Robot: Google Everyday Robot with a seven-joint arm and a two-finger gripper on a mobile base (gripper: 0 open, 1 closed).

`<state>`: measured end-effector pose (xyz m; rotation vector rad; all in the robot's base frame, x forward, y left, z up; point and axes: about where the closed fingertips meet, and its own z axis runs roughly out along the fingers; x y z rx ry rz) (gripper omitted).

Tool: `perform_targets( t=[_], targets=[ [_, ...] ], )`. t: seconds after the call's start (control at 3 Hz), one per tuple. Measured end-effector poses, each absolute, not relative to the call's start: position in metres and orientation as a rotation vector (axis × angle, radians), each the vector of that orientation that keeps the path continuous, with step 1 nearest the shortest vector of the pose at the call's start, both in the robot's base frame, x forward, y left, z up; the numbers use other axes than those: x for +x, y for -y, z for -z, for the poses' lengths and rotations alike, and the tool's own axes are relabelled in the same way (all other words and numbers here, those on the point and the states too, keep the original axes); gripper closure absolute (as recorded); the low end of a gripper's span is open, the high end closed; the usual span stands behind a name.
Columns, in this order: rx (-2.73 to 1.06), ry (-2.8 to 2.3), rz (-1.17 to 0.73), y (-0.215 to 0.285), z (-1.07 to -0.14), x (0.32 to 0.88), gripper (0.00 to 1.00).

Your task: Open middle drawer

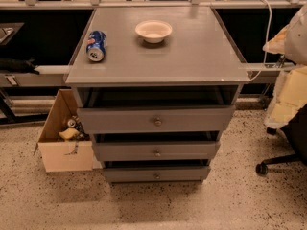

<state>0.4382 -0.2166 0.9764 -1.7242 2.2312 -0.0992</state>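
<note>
Since the arm and the tool show only at the right edge of the camera view, you are at the very start: the approach has not begun, and whether the tool is spread or pressed together cannot be told. The arm's pose is only partly in sight.

Your target, the middle drawer [187, 151], sits in the grey cabinet between the taller top drawer [192, 120] and the shorter bottom drawer [182, 174]. Its front looks pushed in or nearly so, with only a thin dark gap above it. Its small round knob [157, 153] is at the centre of the front, in line with the knobs above and below.

Your next move, as I judge it, is to bring the tool low and square to that middle knob, spread wide enough to take it, then close on it and pull straight out toward the camera. Take care over height: the three knobs are stacked close, so picking the wrong one is the likely slip.

On the table [192, 51] a blue can [96, 45] lies on its side beside a white bowl [153, 31]; both are well above your working line. A cardboard box [64, 155] stands just beside the cabinet.
</note>
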Motion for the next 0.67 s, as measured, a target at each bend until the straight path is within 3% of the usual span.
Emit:
perform_targets(
  t=[0.67],
  targets=[
    [-1.822,-2.177,0.103,0.2,-0.949,0.442,0.0]
  ],
)
